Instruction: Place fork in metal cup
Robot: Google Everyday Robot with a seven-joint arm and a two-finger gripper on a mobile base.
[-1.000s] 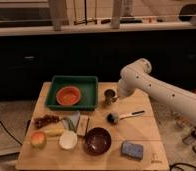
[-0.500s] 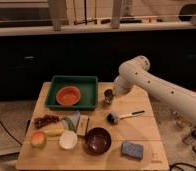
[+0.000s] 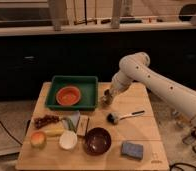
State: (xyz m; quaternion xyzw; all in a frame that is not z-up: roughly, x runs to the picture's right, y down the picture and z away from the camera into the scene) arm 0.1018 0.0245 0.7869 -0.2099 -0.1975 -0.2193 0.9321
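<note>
Found the gripper (image 3: 109,96) at the end of a smooth, rounded white arm (image 3: 156,82), lowered right over the metal cup (image 3: 106,102). Could not tell whether its grip was apart, together or clamped on anything.

Logged the metal cup as a small dull grey cylinder, upright on the pale wooden table (image 3: 141,102), just right of the green rectangular tray (image 3: 73,78). Noted a round orange bowl (image 3: 68,96) inside that tray.

Could not pick out the fork anywhere, so left its long axis and heading unrecorded.

Noted in front of the cup a dark round-headed brush (image 3: 122,116) lying flat, silver handle running right and slightly back. Marked along the near edge a glossy maroon bowl (image 3: 97,141), a small white bowl (image 3: 68,140) to its left, and a blue sponge (image 3: 132,149) to its right, all apart from one another and well clear of the gripper.
</note>
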